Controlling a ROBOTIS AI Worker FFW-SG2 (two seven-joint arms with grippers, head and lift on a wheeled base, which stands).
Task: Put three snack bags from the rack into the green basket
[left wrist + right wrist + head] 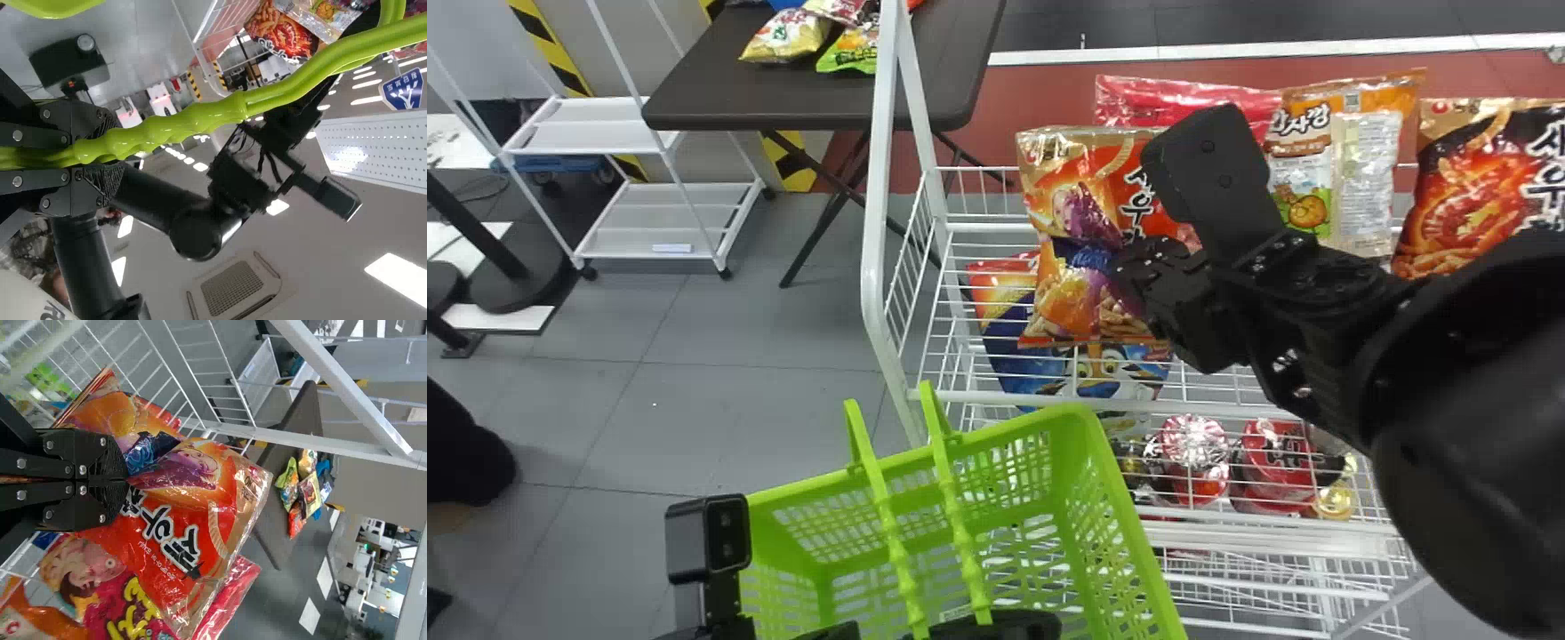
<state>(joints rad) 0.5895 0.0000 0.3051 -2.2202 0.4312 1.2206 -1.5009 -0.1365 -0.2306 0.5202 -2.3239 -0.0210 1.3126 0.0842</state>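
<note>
In the head view my right gripper (1143,267) is over the rack's left part, shut on an orange snack bag (1085,311). The right wrist view shows the gripper (125,480) pinching the bag (220,487) at its crumpled middle. Low in the head view, my left gripper (1000,625) is at the handles of the green basket (1129,524), which stands before the rack. Seen from the left wrist, the gripper (110,152) is shut on a green basket handle (200,119). Other snack bags (1343,160) stand on the white rack (996,396).
A blue bag (1005,351) lies behind and below the held one. Red packages (1196,453) are on a lower shelf. The rack's white side frame (876,222) rises left of the bags. Farther back stand a dark table (720,89) with snack bags and a white shelf cart (667,218).
</note>
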